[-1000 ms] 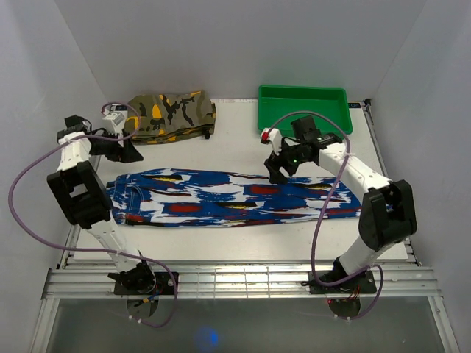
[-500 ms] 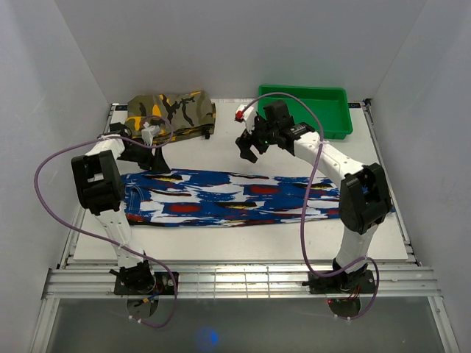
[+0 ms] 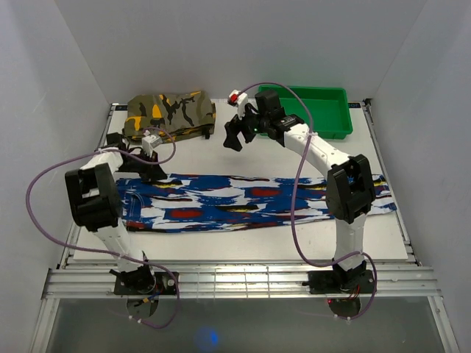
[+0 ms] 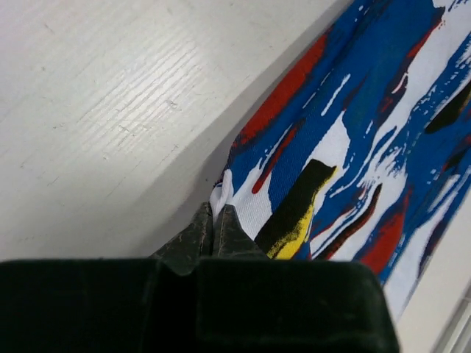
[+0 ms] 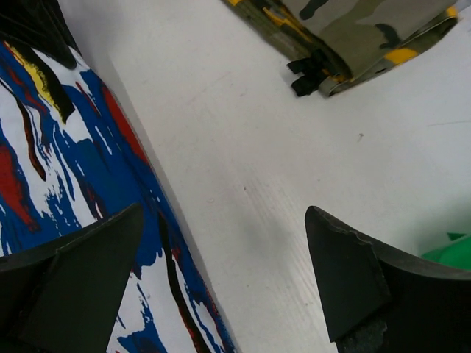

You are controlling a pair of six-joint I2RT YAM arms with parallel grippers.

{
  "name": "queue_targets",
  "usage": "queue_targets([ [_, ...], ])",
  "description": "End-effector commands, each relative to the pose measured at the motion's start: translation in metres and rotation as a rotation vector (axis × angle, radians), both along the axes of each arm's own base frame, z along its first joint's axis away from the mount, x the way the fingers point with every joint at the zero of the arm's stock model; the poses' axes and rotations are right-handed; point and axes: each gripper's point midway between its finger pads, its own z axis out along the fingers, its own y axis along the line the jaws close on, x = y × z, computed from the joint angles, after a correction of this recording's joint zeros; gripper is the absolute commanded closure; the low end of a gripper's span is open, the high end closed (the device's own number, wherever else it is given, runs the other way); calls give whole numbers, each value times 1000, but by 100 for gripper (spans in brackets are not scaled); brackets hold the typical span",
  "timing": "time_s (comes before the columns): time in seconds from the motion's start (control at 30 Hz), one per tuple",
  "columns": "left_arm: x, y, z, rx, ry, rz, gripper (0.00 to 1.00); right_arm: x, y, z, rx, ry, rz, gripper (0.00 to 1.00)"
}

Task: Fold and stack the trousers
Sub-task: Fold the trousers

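Both arms are sitting somewhere new compared with 1 second ago. The left end effector (image 3: pixel 152 174) was up by the camouflage garment (image 3: pixel 169 110) with its jaws apart, and now it's down at the far edge of the trousers (image 3: pixel 243 202), near their left end, clamped tight. The right end effector (image 3: pixel 234 136) was hanging over the right half of the trousers, and now it's reaching across to the back of the table (image 3: pixel 206 235), between the camouflage garment and the green bin (image 3: pixel 327 110).

From the left wrist view, the 2 fingertips (image 4: pixel 199 234) are pressing together right at the hem, and a little white pucker of cloth is bunching up at their tips, so it's looking like a pinch on the fabric edge.

The right one is gaping wide, its fingers (image 5: pixel 81 279) spread over bare table and the far edge of the trousers, gripping nothing.

The trousers themselves are lying flat and stretched lengthwise across the middle of the table, left to right, with the right arm crossing over the right end. The camouflage garment is sitting folded at the back left, apart from them.
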Motion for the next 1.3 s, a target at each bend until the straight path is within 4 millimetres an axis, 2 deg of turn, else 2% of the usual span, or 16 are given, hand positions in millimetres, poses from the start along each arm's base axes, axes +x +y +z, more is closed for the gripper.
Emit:
queue_targets([
  [0.0, -12, -9, 52, 34, -313, -75, 100, -24, 20, 4, 91, 83, 73, 5],
  [0.03, -9, -8, 71, 84, -450, -94, 100, -31, 26, 6, 99, 78, 97, 7],
  [0.13, -33, -9, 58, 150, -548, -122, 100, -50, 33, -4, 101, 87, 148, 7],
  [0.17, -28, -7, 77, 203, -682, -126, 100, -54, 35, -8, 91, 64, 173, 7],
  [0.2, -32, -7, 78, 228, -733, -132, 100, -59, 38, -10, 84, 52, 193, 7],
  [0.23, -46, -10, 62, 237, -737, -137, 100, -69, 42, -18, 68, 51, 221, 8],
  [0.3, -50, -12, 80, 302, -914, -183, 100, -79, 47, -26, 41, 9, 275, 8],
  [0.33, -63, -16, 66, 304, -922, -206, 100, -89, 54, -30, 31, -4, 309, 8],
  [0.4, -68, -20, 76, 346, -1049, -255, 100, -98, 59, -42, 2, -43, 358, 7],
  [0.47, -77, -24, 67, 362, -1096, -283, 100, -109, 69, -52, -12, -63, 398, 7],
  [0.73, -105, -38, 64, 459, -1366, -404, 100, -113, 95, -86, -62, -128, 457, 2],
  [0.93, -119, -47, 64, 506, -1513, -471, 100, -120, 114, -90, -35, -150, 516, 10],
  [1.07, -127, -53, 65, 539, -1608, -513, 100, -122, 124, -101, -53, -185, 522, 0],
  [1.1, -129, -54, 68, 546, -1635, -519, 100, -122, 125, -104, -58, -189, 522, 3],
  [1.2, -129, -55, 74, 565, -1677, -536, 100, -125, 126, -113, -65, -168, 526, 30],
  [1.27, -127, -53, 73, 564, -1662, -520, 93, -129, 123, -116, -68, -158, 528, 64],
])
